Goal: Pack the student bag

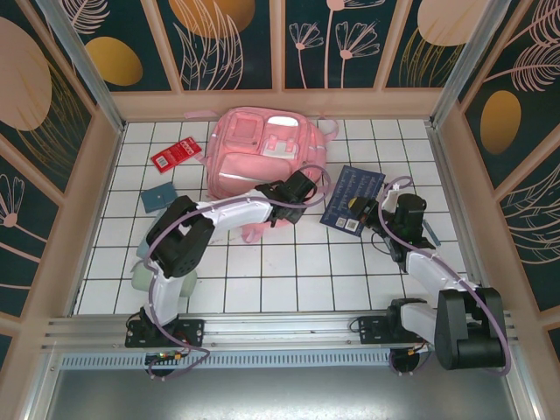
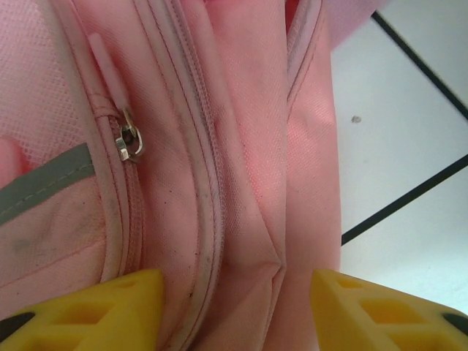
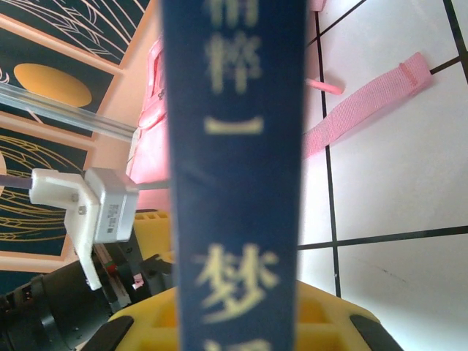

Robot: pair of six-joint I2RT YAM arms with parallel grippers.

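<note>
The student bag (image 1: 254, 153) is a big pink backpack lying flat at the back of the white tiled table. My left gripper (image 1: 295, 186) is at its lower right edge. In the left wrist view its yellow fingertips (image 2: 110, 311) stand apart, open, astride a creased fold of the bag's pink fabric (image 2: 248, 219), beside a metal zipper pull (image 2: 129, 142). My right gripper (image 1: 360, 208) is shut on a dark blue book (image 1: 353, 197) just right of the bag. The book's spine (image 3: 234, 146), with pale characters, rises between the right gripper's jaws (image 3: 238, 314).
A red packet (image 1: 176, 155) and a small teal card (image 1: 158, 197) lie left of the bag. A pale green object (image 1: 143, 273) sits by the left arm. A pink strap (image 3: 365, 102) trails over the tiles. Wooden walls enclose the table.
</note>
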